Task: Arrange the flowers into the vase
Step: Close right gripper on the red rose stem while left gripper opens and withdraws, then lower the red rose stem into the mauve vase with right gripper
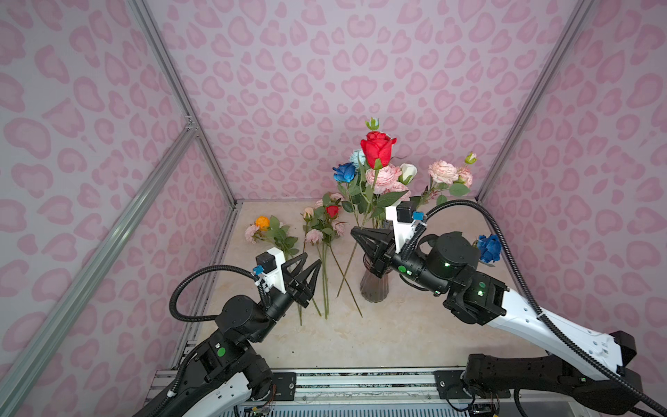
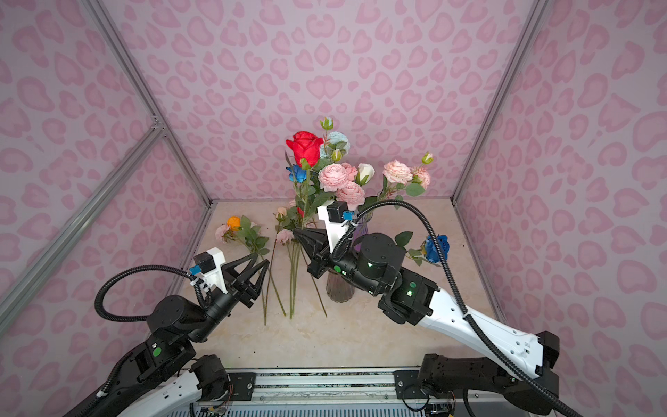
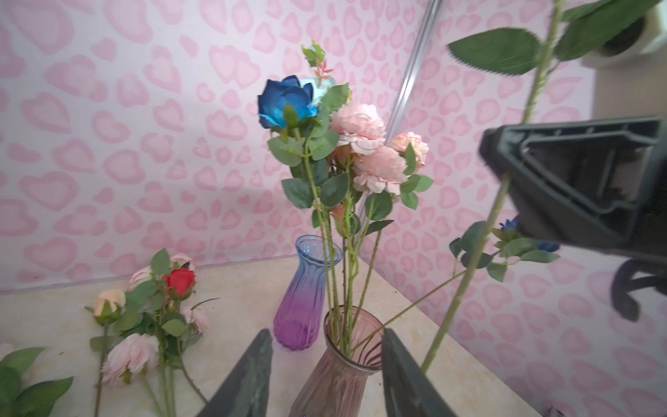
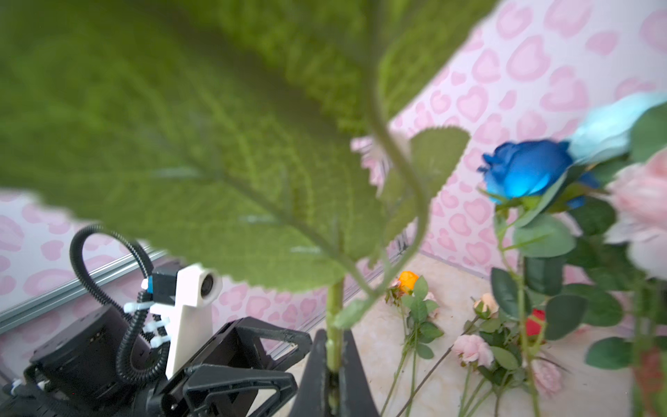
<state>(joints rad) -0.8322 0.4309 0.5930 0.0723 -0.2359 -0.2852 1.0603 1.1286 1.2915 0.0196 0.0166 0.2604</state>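
My right gripper [image 1: 355, 233] [image 4: 334, 343] is shut on the green stem of a big red rose [image 1: 377, 148] [image 2: 305, 148]. The rose is held upright above the table, and its stem's lower end hangs outside the smoky ribbed glass vase [image 1: 373, 285] [image 3: 339, 379], on its left in both top views. The vase holds several flowers: a dark blue rose [image 3: 285, 103], pink peonies [image 3: 361, 126] and a white bud [image 1: 408, 171]. My left gripper [image 1: 313, 258] [image 3: 326, 332] is open and empty, just left of the held stem. Loose flowers [image 1: 325, 231] lie on the table.
A blue-to-purple glass vase [image 3: 303, 289] stands empty behind the smoky one. An orange bud [image 1: 261, 222] with a pink bloom lies at the back left. Another dark blue rose [image 1: 489, 247] leans out to the right behind my right arm. Pink patterned walls enclose the marble tabletop [image 1: 397, 335].
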